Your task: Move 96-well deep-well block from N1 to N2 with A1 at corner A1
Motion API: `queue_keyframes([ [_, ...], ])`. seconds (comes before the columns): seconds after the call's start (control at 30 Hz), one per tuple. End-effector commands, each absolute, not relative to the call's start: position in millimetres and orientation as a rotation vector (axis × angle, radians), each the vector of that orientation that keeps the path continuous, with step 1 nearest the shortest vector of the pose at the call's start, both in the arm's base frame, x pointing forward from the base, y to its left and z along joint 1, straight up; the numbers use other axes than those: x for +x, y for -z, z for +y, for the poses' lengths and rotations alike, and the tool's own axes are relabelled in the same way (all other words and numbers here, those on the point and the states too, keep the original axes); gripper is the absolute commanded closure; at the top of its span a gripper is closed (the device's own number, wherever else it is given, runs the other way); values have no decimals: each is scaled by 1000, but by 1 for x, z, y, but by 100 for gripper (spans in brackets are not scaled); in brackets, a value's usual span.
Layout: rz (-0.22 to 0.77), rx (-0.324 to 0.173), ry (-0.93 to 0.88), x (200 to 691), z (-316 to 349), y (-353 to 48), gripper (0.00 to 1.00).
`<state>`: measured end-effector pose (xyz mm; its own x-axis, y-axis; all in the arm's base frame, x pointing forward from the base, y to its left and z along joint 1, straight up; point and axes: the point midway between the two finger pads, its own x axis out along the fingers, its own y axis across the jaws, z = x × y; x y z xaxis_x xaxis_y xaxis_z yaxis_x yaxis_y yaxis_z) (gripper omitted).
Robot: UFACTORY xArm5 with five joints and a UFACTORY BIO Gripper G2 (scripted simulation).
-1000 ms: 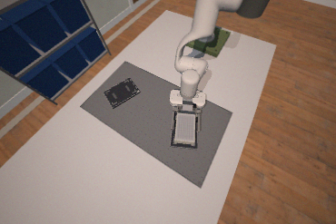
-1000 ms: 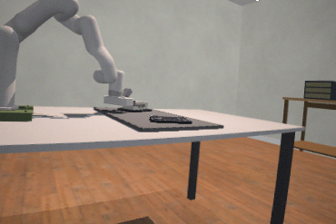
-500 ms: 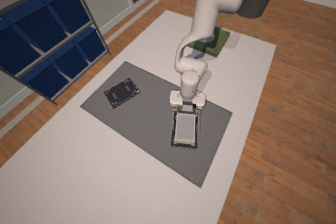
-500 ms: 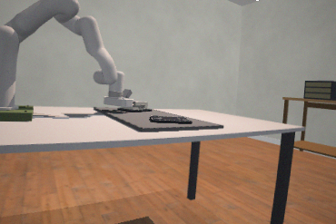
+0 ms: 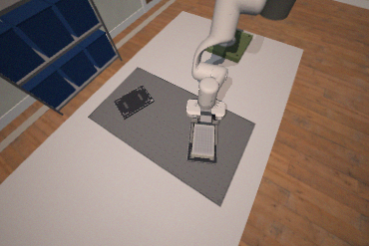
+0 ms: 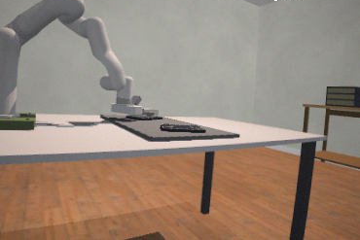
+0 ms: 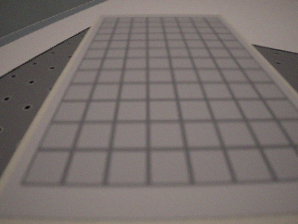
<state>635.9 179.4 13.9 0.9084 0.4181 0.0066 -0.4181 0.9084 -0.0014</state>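
Note:
The pale 96-well block is at nest N1, the dark nest on the right in the top view. The block lies inside the nest's outline there and looks level. My gripper is at the block's near-arm end, low down, and shut on the block. The fingers do not show in the wrist view, where the gridded block top fills most of the picture. Nest N2, at the left in the top view, has no block in it. The block's cut-off corner cannot be made out.
Both nests stand on the grey perforated board on the white table. A green base plate is near the arm's base. A rack of blue bins stands beyond the table at the left.

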Motion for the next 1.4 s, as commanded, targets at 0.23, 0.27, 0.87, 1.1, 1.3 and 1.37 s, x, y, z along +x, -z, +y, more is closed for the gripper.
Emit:
queue_keyframes([
  [0.23,-11,-5,-431,637,180,-16,100],
  [0.27,-11,-5,-431,637,180,-16,100],
  [0.87,-11,-5,-431,637,180,-16,100],
  [1.1,-11,-5,-431,637,180,-16,100],
  [1.3,-11,-5,-431,637,180,-16,100],
  [1.37,-11,-5,-431,637,180,-16,100],
])
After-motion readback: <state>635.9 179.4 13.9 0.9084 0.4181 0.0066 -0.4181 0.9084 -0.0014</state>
